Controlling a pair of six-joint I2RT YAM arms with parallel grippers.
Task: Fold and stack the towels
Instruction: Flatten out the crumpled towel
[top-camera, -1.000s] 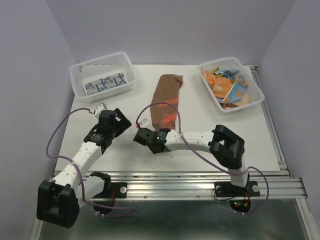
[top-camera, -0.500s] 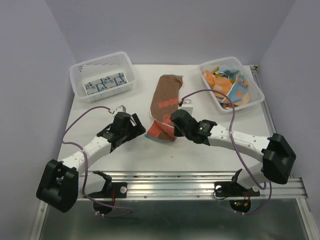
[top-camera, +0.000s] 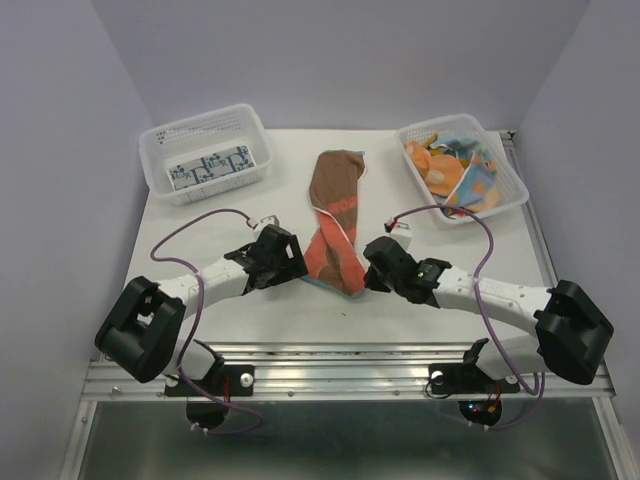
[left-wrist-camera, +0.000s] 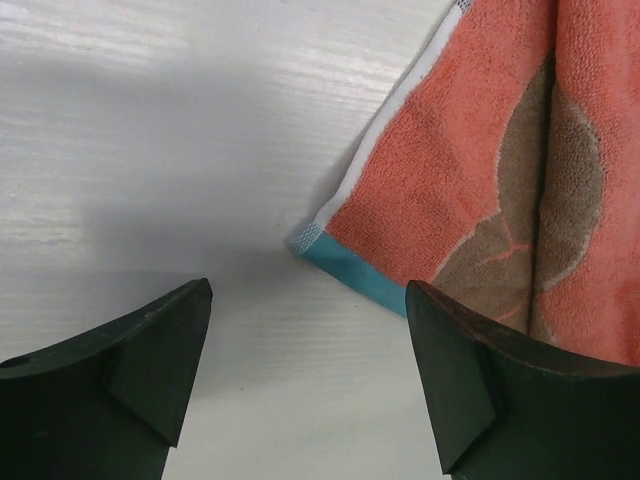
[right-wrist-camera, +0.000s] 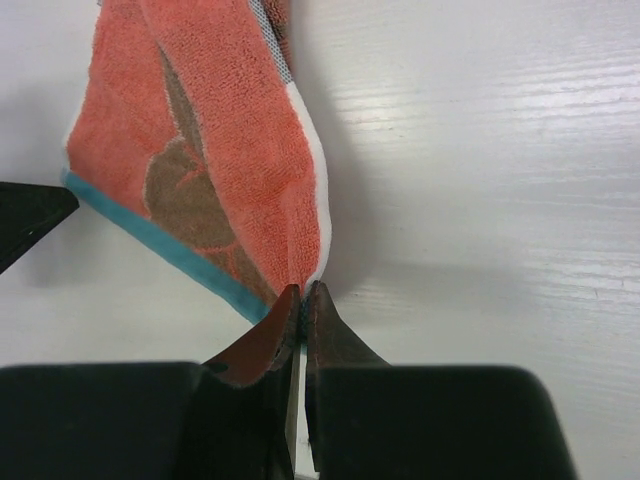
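Note:
An orange-red towel with brown shapes and a teal edge lies twisted lengthwise in the middle of the table. My right gripper is shut on its near corner, and the right wrist view shows the cloth pinched at the tips of the gripper. My left gripper is low over the table just left of the towel's near end. In the left wrist view this gripper stands open with bare table between its fingers, and the towel's teal corner lies just ahead of them.
A white basket at the back left holds a blue-white patterned towel. A second white basket at the back right holds several crumpled towels. The table's metal rail runs along the near edge.
My right gripper has carried the towel's near corner across to the right, twisting the cloth over. My left arm has swung right, up to the towel's near left corner.

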